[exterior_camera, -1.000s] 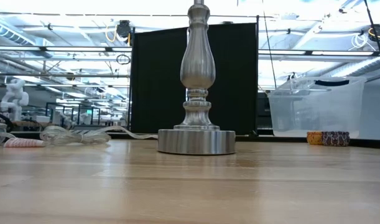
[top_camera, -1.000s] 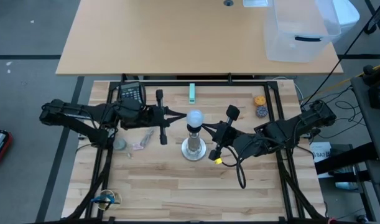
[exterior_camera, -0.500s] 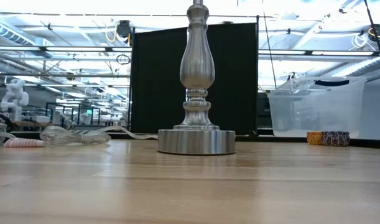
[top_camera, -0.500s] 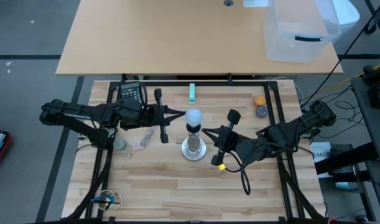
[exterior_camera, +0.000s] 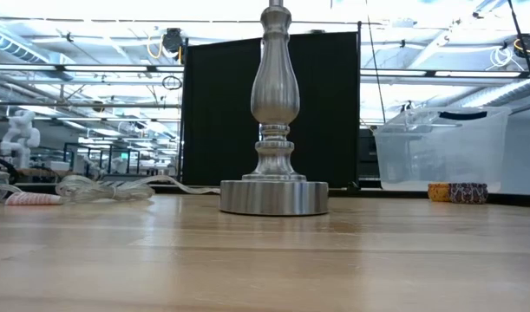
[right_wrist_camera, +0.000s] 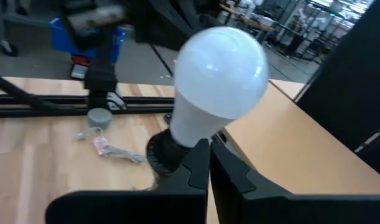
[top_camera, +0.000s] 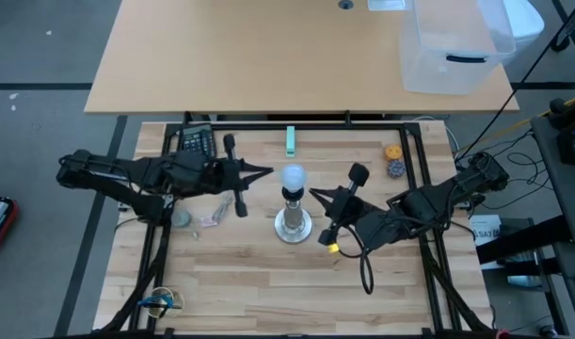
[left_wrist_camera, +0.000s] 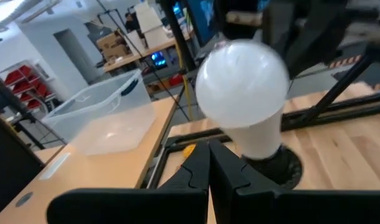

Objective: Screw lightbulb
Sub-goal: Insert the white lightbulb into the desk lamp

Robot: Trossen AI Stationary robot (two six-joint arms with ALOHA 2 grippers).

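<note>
The white lightbulb stands upright with its base in the black socket on top of the silver stand, whose round foot rests on the table's middle. My left gripper is shut and level, just left of the bulb, with a small gap showing in the high view. My right gripper is shut and level, just right of the socket and also apart from it. Each wrist view shows the bulb close ahead of the shut fingertips. The bulb is above the low view's frame.
A clear cable coil, a grey cap and a pink scrap lie left of the stand. A black keypad, a green piece and two small discs lie at the far edge. A clear bin stands on the farther table.
My left gripper has drawn back a little from the bulb toward the table's left edge and turned slightly about its own axis. My right gripper has drawn back slightly toward the right edge. Both have stayed shut. The bulb and stand have not moved.
</note>
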